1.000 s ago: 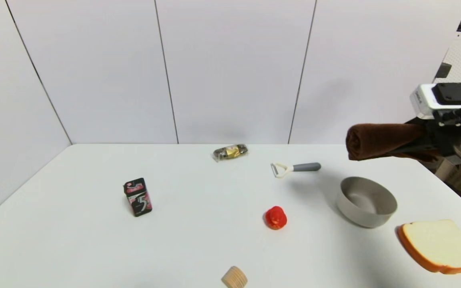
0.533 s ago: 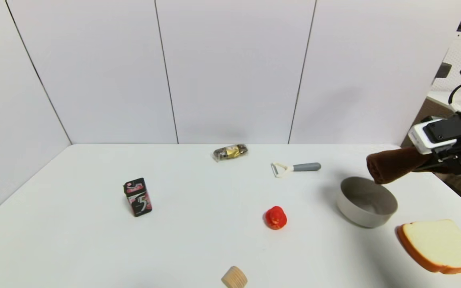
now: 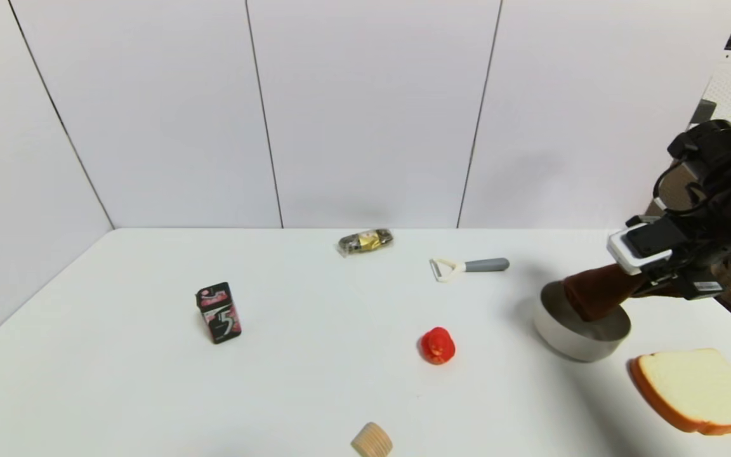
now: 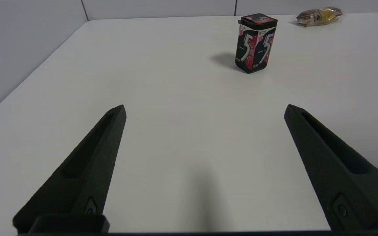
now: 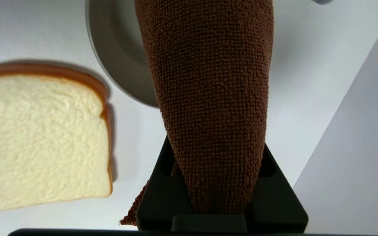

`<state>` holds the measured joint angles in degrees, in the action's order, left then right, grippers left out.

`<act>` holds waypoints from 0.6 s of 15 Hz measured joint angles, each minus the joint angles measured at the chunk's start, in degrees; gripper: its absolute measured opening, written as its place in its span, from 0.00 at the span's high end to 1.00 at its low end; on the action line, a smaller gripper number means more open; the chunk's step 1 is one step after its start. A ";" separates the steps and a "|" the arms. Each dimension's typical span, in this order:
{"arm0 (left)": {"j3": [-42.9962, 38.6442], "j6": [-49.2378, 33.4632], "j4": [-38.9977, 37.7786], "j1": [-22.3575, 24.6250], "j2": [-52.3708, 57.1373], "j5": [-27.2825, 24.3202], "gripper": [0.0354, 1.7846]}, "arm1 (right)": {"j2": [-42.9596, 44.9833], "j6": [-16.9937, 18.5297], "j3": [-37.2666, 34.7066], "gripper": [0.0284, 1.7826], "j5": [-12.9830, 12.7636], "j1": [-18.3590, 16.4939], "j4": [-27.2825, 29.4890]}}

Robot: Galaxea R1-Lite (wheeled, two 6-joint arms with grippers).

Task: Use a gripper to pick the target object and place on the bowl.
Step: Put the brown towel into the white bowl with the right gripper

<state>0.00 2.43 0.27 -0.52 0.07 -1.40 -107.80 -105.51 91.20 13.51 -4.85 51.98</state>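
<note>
Right gripper is closed on the brown towel, whose free end dips into the grey bowl. Left gripper is open over the table.

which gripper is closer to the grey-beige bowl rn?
Right. The right gripper hangs at the round grey-beige matte bowl, jaws shut on the dark brown terry towel dipping into it. The left gripper sits far off, open over bare table.

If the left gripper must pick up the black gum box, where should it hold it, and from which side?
Judging by its pose, grip the gum box across its narrow upright body, coming down from above. It stands upright and alone on the table, so its sides are free. The left gripper is open, low over the table.
</note>
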 joint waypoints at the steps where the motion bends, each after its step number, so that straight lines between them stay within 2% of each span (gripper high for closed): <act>1: 0.00 0.00 -0.02 0.00 0.00 0.00 0.04 | -0.30 0.09 -0.18 0.80 -0.76 0.78 -0.16; 4: 0.00 0.02 0.02 0.00 0.00 0.02 0.04 | -1.02 0.13 -1.21 0.80 -2.73 2.84 -2.34; 9: 0.00 0.02 0.00 0.00 0.00 0.02 0.04 | -2.23 -0.11 -1.69 0.80 -8.08 4.17 -3.33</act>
<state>0.00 2.45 0.27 -0.52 0.07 -1.38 -110.03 -105.62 89.50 5.42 -0.68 48.65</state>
